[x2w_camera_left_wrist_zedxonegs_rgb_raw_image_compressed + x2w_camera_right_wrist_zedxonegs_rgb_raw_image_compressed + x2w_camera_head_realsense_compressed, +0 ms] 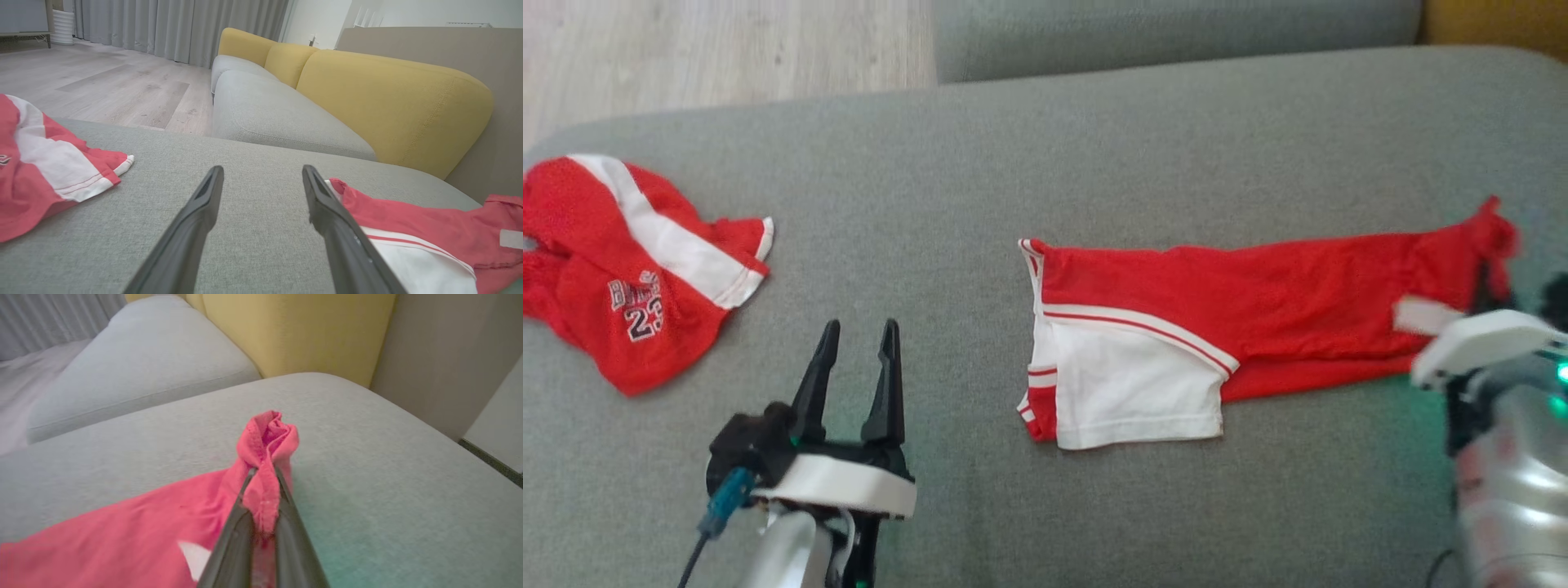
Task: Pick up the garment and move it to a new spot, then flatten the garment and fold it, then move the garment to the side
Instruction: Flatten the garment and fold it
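The garment, red with a white panel and white-trimmed edges, lies stretched out on the grey sofa cushion. Its right end is bunched up and pinched between the fingers of my right gripper, which is shut on it. In the right wrist view the red cloth bulges out above the closed right gripper. My left gripper hovers open over bare cushion, to the left of the garment's white end. The left wrist view shows the left gripper with nothing between its fingers and the garment just to its right.
A second red and white piece with the number 23 lies crumpled at the cushion's left end. Another grey cushion and wooden floor lie beyond the far edge. A yellow backrest rises along the right side.
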{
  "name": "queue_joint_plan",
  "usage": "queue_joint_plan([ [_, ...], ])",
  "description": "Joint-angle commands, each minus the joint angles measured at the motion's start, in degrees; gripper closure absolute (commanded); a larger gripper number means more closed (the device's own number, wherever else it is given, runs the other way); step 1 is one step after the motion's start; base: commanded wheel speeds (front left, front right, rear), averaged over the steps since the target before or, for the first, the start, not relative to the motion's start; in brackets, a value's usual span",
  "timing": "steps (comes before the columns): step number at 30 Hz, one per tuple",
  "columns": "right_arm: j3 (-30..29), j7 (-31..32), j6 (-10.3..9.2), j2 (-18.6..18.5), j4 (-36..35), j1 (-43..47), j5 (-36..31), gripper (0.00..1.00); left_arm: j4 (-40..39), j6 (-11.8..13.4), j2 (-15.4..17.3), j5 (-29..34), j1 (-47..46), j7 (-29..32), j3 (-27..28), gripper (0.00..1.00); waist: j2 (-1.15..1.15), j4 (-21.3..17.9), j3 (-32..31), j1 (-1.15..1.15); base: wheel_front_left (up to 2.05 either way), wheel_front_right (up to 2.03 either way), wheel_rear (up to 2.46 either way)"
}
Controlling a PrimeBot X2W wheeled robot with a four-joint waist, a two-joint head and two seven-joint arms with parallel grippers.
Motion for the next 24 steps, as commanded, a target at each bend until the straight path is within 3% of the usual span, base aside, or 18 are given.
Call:
queue_joint_plan([
  [1,4.9,-1.3,0.39,1.3,-1.7,-2.7,1.5,1.00,-1.5,0.1,1.0,-0.1,-0.5,-0.3,2.1,0.00,0.00,-0.2,-1.9,0.00,0.00,0.00,0.00],
  [2,4.9,-1.3,0.39,1.3,-1.7,-2.7,1.5,1.00,-1.5,0.1,1.0,-0.1,-0.5,-0.3,2.1,0.00,0.00,-0.2,-1.9,0.00,0.00,0.00,0.00],
  [7,16.6,-1.9,0.39,2.5,-1.4,-2.7,8.1,1.00,-1.4,0.1,0.8,-0.2,0.5,-0.3,1.7,0.00,0.00,0.8,-4.1,0.00,0.00,0.00,0.00],
  [10,28.6,-2.1,0.39,2.6,-1.4,-2.5,18.7,1.00,-1.2,0.1,0.8,-0.5,1.1,-0.3,1.9,0.00,0.00,1.9,-4.9,0.00,0.00,0.00,0.00],
  [15,45.9,-0.5,0.39,2.6,-9.2,1.1,34.6,1.00,-0.6,0.1,0.9,-0.7,2.0,-0.3,2.5,0.00,0.00,3.2,-5.5,0.00,0.00,0.00,0.00],
  [24,61.8,2.0,0.39,2.6,-17.7,6.0,44.4,1.00,-0.2,0.1,0.7,-0.9,2.1,-0.3,2.3,0.00,0.00,6.2,-5.7,0.00,0.00,0.00,0.00],
])
